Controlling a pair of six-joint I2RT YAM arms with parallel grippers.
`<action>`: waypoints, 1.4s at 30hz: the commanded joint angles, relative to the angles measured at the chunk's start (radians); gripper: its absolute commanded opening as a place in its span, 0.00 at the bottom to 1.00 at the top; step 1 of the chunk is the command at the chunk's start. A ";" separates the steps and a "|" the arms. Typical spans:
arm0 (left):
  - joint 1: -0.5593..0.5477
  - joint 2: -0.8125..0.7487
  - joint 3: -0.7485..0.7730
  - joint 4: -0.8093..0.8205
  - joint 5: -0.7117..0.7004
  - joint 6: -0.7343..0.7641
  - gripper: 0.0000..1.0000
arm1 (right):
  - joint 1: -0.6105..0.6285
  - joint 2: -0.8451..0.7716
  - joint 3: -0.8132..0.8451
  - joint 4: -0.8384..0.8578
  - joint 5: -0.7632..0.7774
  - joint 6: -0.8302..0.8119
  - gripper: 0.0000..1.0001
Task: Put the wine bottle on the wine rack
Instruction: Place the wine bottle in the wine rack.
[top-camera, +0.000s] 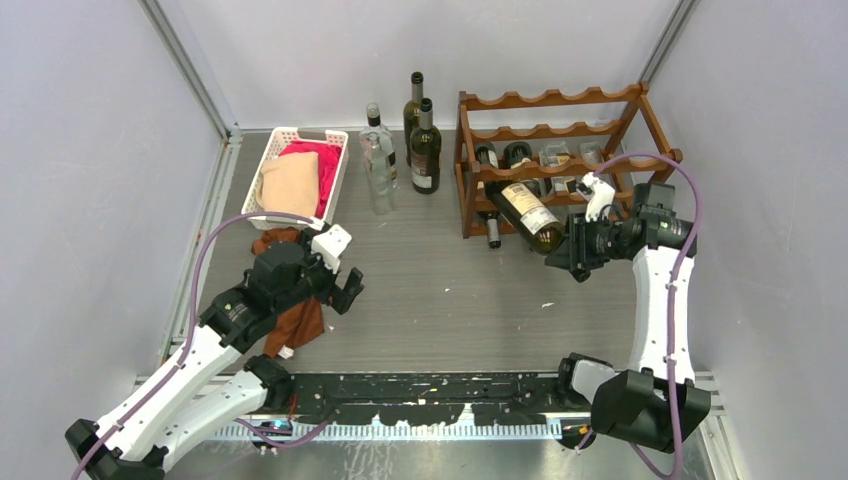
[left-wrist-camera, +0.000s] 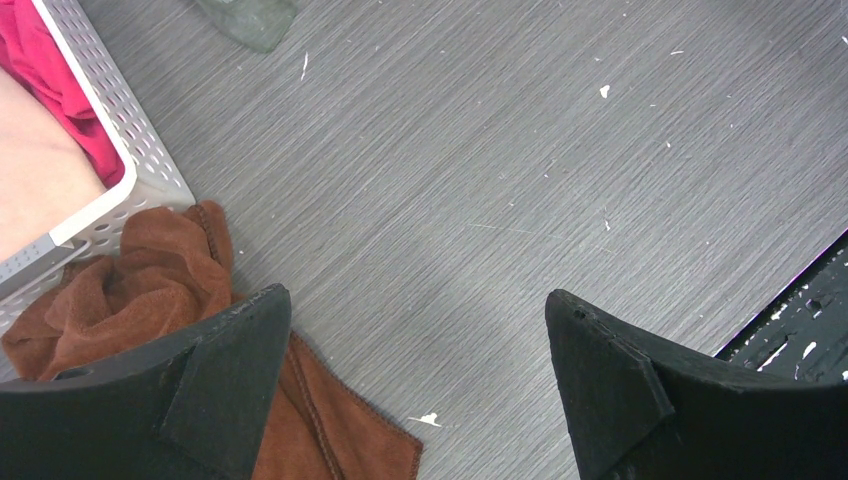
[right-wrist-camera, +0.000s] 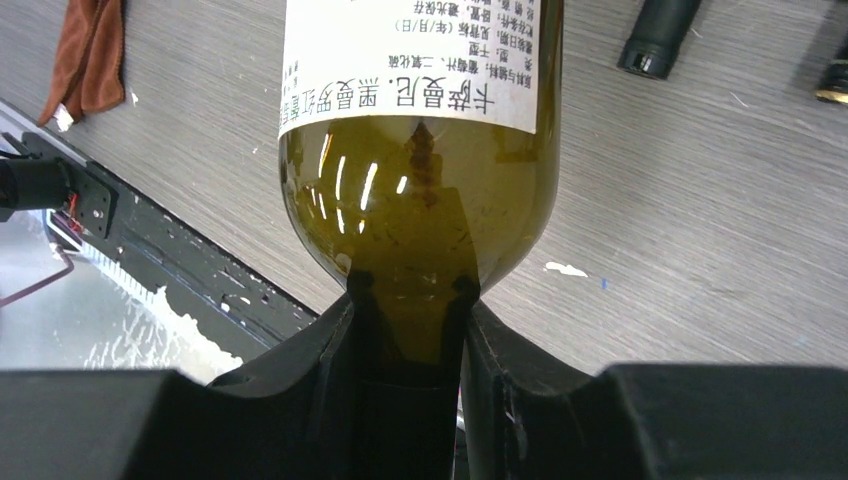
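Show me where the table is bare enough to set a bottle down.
Bare: the middle table, bordered by cloth, standing bottles and rack. Crowded: the far edge, basket to rack, and around the bottle in the right gripper.

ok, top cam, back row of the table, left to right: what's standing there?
white slotted basket → clear glass bottle → pair of dark wine bottles → wine rack
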 joint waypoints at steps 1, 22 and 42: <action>0.001 0.001 0.002 0.023 0.000 0.013 0.96 | 0.065 -0.045 -0.042 0.261 -0.072 0.130 0.01; 0.000 0.042 -0.001 0.025 -0.031 0.026 0.96 | 0.290 -0.062 -0.223 0.856 0.212 0.554 0.01; 0.001 0.072 -0.002 0.016 -0.085 0.037 0.96 | 0.531 0.057 -0.250 1.212 0.577 0.687 0.01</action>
